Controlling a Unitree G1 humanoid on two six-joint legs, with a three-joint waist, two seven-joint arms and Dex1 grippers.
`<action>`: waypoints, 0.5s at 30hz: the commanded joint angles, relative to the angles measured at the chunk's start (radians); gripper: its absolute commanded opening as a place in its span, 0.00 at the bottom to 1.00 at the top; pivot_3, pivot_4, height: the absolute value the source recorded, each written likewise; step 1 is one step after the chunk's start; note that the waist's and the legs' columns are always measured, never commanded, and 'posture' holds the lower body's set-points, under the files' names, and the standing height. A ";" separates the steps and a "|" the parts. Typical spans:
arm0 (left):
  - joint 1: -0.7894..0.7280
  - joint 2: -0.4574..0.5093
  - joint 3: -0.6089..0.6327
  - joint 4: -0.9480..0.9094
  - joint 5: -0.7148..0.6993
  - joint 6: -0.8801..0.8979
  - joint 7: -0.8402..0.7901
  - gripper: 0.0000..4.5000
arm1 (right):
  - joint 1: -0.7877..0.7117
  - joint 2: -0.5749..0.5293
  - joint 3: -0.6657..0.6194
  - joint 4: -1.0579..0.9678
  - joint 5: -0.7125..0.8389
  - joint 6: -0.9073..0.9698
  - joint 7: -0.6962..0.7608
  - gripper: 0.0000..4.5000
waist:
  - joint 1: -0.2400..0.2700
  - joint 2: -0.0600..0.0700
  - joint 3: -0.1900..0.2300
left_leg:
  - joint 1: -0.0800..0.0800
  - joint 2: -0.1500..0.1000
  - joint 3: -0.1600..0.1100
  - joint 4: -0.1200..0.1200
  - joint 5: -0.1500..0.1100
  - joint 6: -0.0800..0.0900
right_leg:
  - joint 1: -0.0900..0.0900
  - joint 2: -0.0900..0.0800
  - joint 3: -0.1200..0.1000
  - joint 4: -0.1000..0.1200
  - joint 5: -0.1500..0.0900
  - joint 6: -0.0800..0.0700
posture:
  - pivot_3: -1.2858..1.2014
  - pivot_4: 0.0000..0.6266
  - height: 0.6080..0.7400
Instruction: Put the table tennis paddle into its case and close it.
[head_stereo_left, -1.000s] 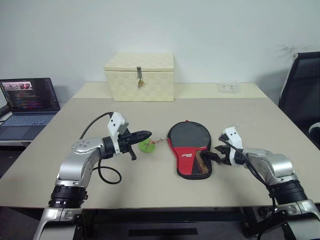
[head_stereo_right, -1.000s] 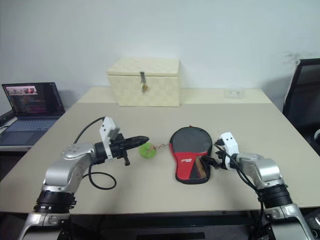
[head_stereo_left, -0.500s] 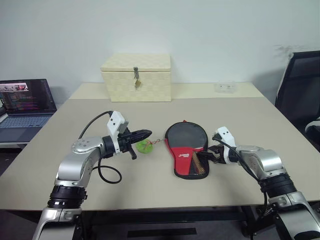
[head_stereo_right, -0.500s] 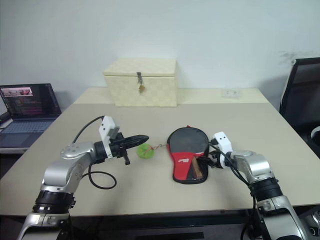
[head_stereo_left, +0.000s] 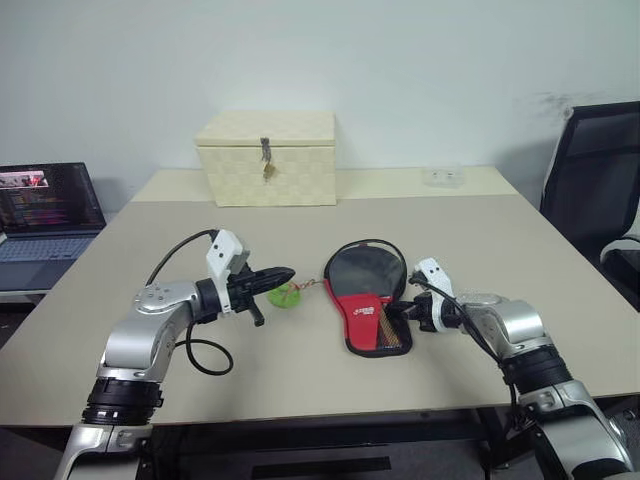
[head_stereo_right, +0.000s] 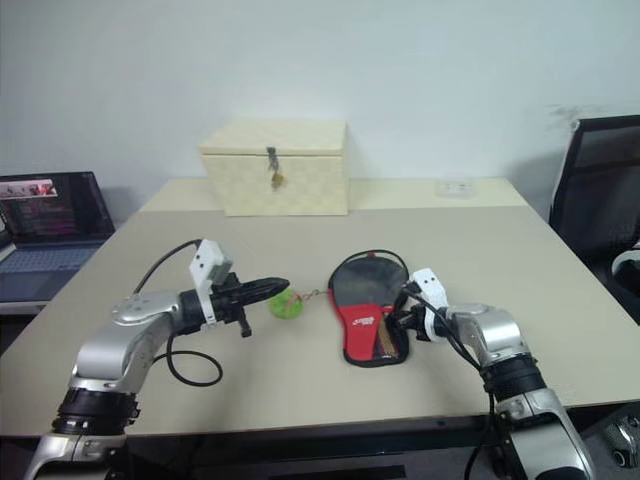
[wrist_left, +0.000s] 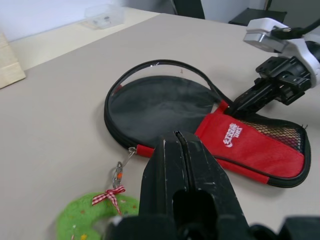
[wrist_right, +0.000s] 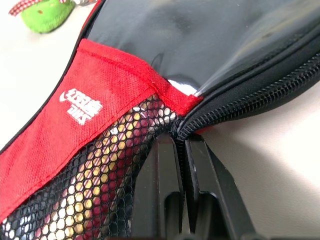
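Both pairs of jaws are shut. Our right gripper (wrist_right: 181, 145) has pinched together at the case's zip edge, where the black teeth meet the red mesh pocket; whether it has the zip pull itself we cannot tell. Our left gripper (wrist_left: 178, 145) is closed on nothing, hovering just beside the green charm (head_stereo_left: 286, 295).

The table (head_stereo_left: 300, 380) carries everything. At its far side stands a cream woven box (head_stereo_left: 266, 158); a laptop (head_stereo_left: 48, 205) sits off to our left.

The case (head_stereo_left: 365, 293) lies flat near the middle of the table, between our two grippers, round end away from us. The paddle (wrist_left: 160, 107) is inside it, black rubber showing through the unzipped round end, and the zip there gapes along the rim.

We judge the case soft and light, likely to slide or bunch when the zip is dragged, while the paddle inside is stiff and gives it shape. The best hold for closing looks to be the small zip pull, with the other gripper pressing down or holding the fabric near the charm's cord (wrist_left: 125, 165) so the pouch stays put.
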 joint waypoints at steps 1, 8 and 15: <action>0.017 0.046 0.036 -0.074 -0.068 0.026 -0.072 0.00 | -0.025 0.035 0.012 0.003 0.027 0.047 0.035 0.00 | -0.004 0.000 0.000 | 0.001 0.000 0.000 0.000 0.000 0.000 | 0.001 0.000 0.000 0.000 -0.001 0.001 | 0.52 0.24 1.00; 0.113 0.149 0.030 -0.157 -0.139 0.087 -0.197 0.00 | 0.006 0.085 0.036 -0.144 0.065 0.156 0.061 0.00 | -0.021 0.000 0.000 | 0.002 0.002 0.000 -0.004 0.000 0.000 | 0.001 0.002 0.001 0.000 -0.001 -0.001 | 0.52 0.24 1.00; 0.187 0.167 0.031 -0.233 -0.174 0.119 -0.212 0.00 | 0.113 0.101 0.057 -0.362 0.111 0.275 0.034 0.00 | -0.020 0.000 0.000 | -0.003 0.002 -0.003 -0.004 -0.001 0.000 | -0.004 0.002 0.001 0.000 -0.002 -0.004 | 0.52 0.24 1.00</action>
